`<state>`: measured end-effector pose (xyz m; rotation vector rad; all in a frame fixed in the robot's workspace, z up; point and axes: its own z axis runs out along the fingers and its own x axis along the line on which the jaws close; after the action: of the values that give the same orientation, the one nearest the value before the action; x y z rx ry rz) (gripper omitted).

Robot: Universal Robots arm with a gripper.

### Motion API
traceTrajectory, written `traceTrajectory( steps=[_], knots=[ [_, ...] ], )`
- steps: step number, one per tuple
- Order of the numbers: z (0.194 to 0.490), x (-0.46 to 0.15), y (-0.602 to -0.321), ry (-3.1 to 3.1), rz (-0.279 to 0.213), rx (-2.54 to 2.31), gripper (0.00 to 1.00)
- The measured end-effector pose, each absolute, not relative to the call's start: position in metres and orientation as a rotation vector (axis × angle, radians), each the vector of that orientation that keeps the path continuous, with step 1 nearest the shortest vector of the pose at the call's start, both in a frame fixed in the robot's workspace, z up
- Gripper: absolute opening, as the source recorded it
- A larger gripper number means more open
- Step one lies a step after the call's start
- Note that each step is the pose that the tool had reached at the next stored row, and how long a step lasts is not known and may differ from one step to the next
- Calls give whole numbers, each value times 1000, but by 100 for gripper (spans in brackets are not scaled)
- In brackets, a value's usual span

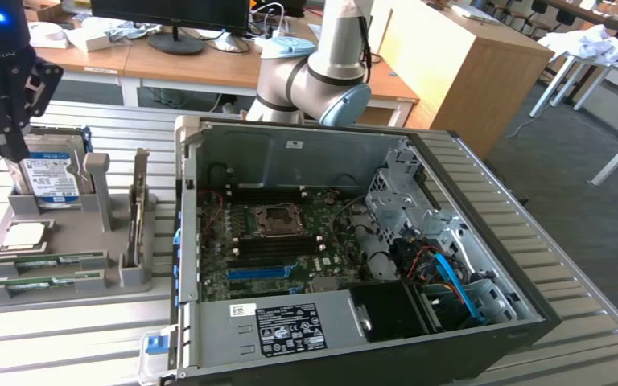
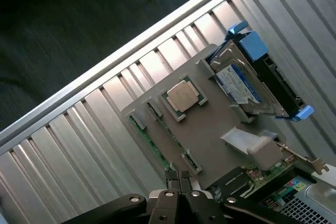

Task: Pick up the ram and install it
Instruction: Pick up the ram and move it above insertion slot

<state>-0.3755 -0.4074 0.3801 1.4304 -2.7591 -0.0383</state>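
Note:
Two slim green ram sticks (image 1: pixel 46 261) (image 1: pixel 39 282) lie side by side in the slots of a grey holder tray (image 1: pixel 73 241) at the exterior view's left. I cannot tell which is the task's ram. My black gripper (image 1: pixel 14 153) hangs high over the tray's ram end, in front of the hard drive (image 1: pixel 51 177). Its fingers are shut with nothing between them. In the wrist view the shut gripper (image 2: pixel 178 177) looks down on the tray (image 2: pixel 210 135), with a ram stick (image 2: pixel 152 140) along its edge beside the CPU (image 2: pixel 182 95).
An open PC case (image 1: pixel 287 149) lies on the slatted metal table (image 1: pixel 566 265), its motherboard (image 1: pixel 277 241) showing a blue slot (image 1: pixel 261 272). The tray also carries a CPU (image 1: pixel 25 235) and an upright card (image 1: pixel 138 217). The arm's base (image 1: pixel 309 80) stands behind the case.

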Motion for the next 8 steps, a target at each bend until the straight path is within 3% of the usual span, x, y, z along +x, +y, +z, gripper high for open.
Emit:
traceTrajectory(
  steps=[8],
  knots=[
    [380, -375, -407, -2681, -34, 1568, 10]
  ],
)
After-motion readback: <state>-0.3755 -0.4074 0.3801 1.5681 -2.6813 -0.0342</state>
